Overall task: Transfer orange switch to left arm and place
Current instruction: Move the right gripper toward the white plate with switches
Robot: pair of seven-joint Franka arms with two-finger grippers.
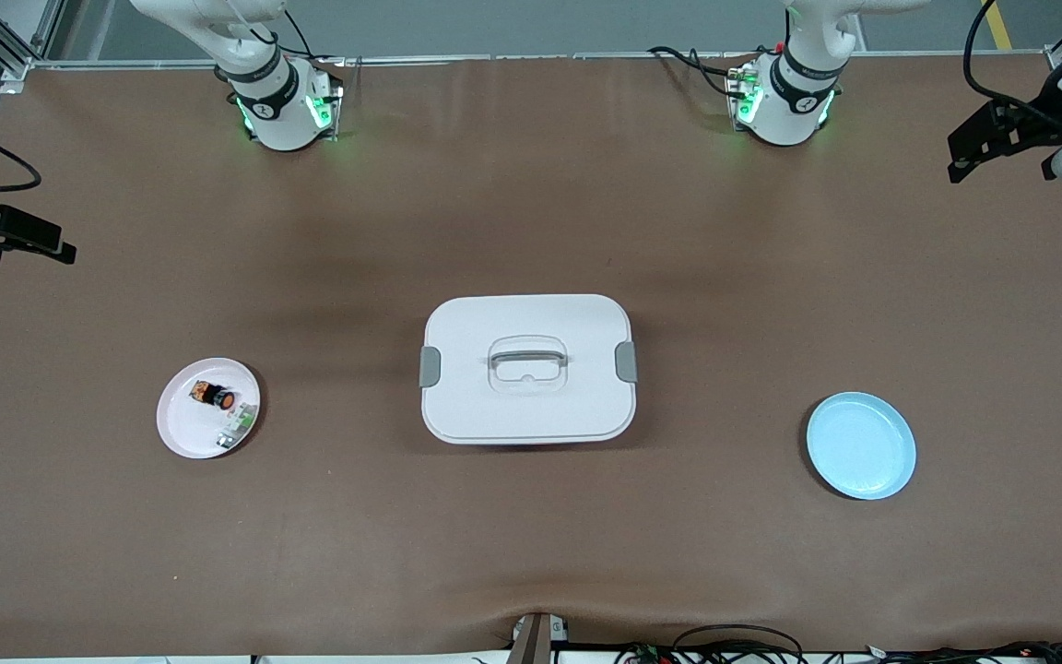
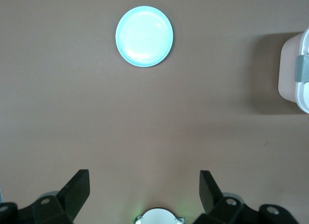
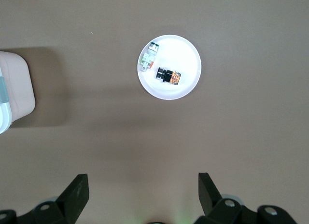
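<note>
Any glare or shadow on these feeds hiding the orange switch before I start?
Front view: even light, soft shadow around the box, orange switch clear on the pink plate. Right wrist view: plate bright, switch still readable. Left wrist view: the blue plate glares.

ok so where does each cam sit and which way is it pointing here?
Front: high across the table, facing both arm bases; sees the box, pink plate, blue plate, and both grippers at the table's ends.
Left wrist: on the left arm, looking down past its open fingers at the blue plate.
Right wrist: on the right arm, looking down past its open fingers at the pink plate holding the orange switch.
Shared: both wrist views catch an edge of the box.
</note>
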